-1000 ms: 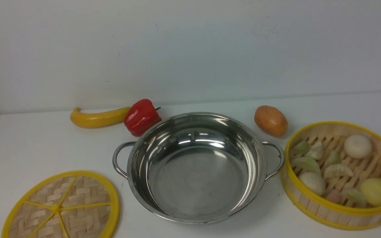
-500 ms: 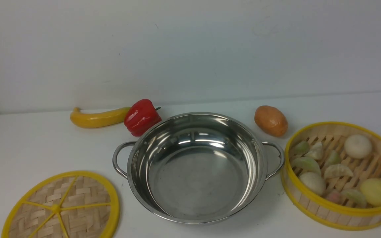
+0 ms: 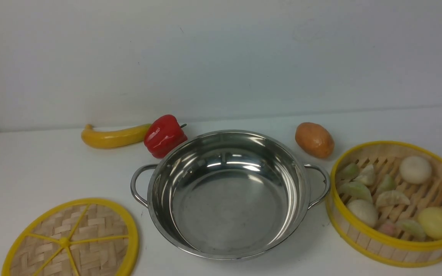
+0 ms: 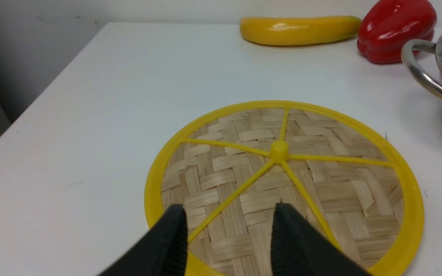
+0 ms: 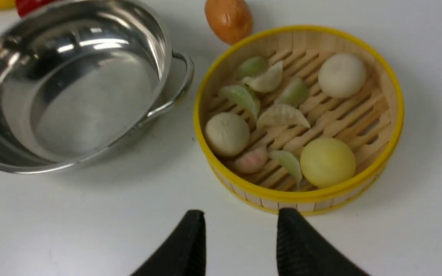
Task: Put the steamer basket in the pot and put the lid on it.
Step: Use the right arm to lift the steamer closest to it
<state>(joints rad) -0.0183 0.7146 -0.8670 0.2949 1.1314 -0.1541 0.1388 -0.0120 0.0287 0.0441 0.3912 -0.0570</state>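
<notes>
The shiny steel pot stands empty in the middle of the white table, also seen in the right wrist view. To its right sits the steamer basket with yellow rims, holding dumplings and buns. The flat woven lid lies at the front left. My left gripper hovers open short of the lid, on its near side, nothing between its black fingers. My right gripper is open high above bare table, well short of the basket. Neither arm appears in the front view.
A yellow banana and a red pepper lie behind the pot at the left. A brown potato sits behind it at the right, close to the basket. The table's left edge runs near the lid. A wall stands behind.
</notes>
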